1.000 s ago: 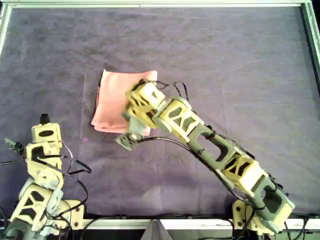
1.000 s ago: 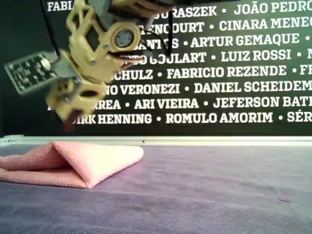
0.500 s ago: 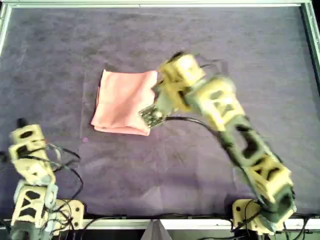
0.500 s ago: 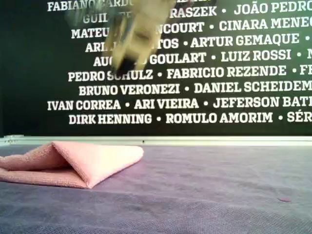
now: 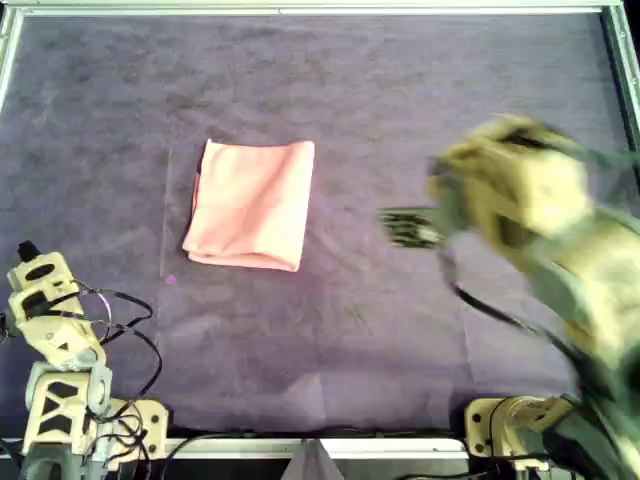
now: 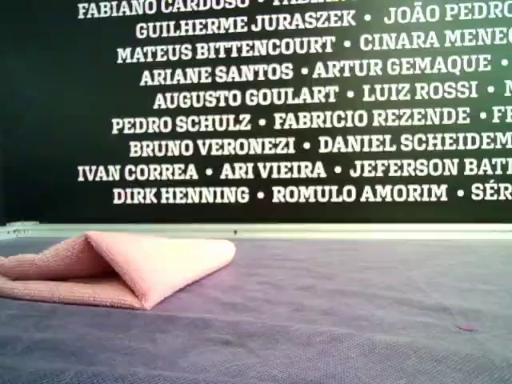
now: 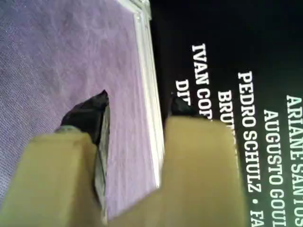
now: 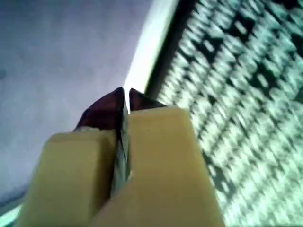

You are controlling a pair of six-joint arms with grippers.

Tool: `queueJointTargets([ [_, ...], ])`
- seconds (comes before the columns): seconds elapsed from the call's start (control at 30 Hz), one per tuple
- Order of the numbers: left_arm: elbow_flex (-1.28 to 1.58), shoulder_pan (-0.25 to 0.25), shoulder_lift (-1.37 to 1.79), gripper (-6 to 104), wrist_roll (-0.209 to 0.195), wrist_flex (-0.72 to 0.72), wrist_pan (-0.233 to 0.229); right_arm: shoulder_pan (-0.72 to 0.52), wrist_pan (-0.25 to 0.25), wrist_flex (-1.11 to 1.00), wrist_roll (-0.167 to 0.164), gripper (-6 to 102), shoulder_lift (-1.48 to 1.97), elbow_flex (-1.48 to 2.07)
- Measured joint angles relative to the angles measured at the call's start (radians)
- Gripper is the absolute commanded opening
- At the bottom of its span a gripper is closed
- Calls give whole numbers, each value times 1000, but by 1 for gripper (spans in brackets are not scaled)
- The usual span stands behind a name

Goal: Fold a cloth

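Behind the folded cloth (image 6: 120, 268) hangs a name-covered banner (image 6: 320, 112).

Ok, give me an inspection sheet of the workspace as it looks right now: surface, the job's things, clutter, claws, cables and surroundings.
Surface: dark purple felt mat inside a pale metal frame; creased, bare apart from the cloth.
Job's things: pink cloth lies folded, flat on the mat, left of centre in the overhead view; nothing touches it.
Clutter: one tiny pink speck on the mat near the cloth.
Claws: left claw open, empty. Right claw shut, empty, its arm motion-blurred at the overhead view's right.
Cables: black wires loop beside the arm at the overhead view's lower left.
Surroundings: black wall printed with white names behind the table.
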Motion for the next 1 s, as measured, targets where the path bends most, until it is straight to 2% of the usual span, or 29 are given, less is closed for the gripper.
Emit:
queueJointTargets([
  [0.1, 0, 0, 0, 45, 0, 0, 0, -2, 20, -37, -2, 1, 184, 77],
  [0.23, 0, 0, 0, 45, 0, 0, 0, -91, 84, -55, -2, 1, 382, 219],
  [0.27, 0, 0, 0, 45, 0, 0, 0, -112, 86, -58, -2, 1, 423, 270],
  [0.33, 0, 0, 0, 45, 0, 0, 0, -135, 91, -61, -26, 1, 489, 388],
  [0.5, 0, -8, 0, 45, -2, 0, 0, -158, 98, -207, -124, 1, 663, 753],
  [0.67, 0, -67, 0, 45, -6, 0, 0, -167, 98, -480, -189, 1, 960, 1135],
  [0.8, 0, -97, 0, 46, -6, 0, 0, -181, 98, -620, -247, 1, 1161, 1414],
  [0.87, 0, -98, 0, 46, -6, 0, 0, -207, 98, -669, -261, 1, 1195, 1525],
  [1.0, 0, -98, 0, 45, -6, 0, 0, -310, 94, -779, -259, 1, 1195, 1661],
])
